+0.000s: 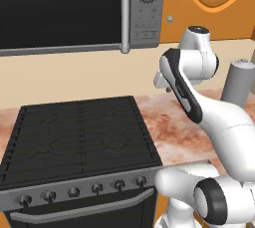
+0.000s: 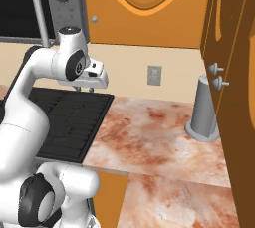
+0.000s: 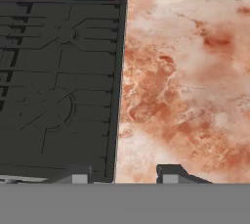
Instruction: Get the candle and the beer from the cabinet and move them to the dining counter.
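We see the gripper (image 3: 122,173) part-open and empty, above the stove (image 3: 58,81) edge and marbled counter (image 3: 185,86). Cabinet (image 2: 144,3) door shut at 12 o'clock; grey canister (image 2: 203,110) at 3 o'clock.

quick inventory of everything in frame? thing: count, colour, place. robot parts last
cabinet: one, orange, arched door shut, on the wall above the counter
microwave: one, black door, grey panel with dial, above the stove
stove: one, black, knobs along its front, left of the counter
counter: one, reddish-brown and cream marbled, right of the stove
canister: one, grey, upright on the counter at the right
wall outlet: one, grey, behind the counter
tall cupboard: one, orange, far right, two knobs
arm: one, white with dark joints
gripper: one, dark tips apart, nothing between them, over the stove-counter edge
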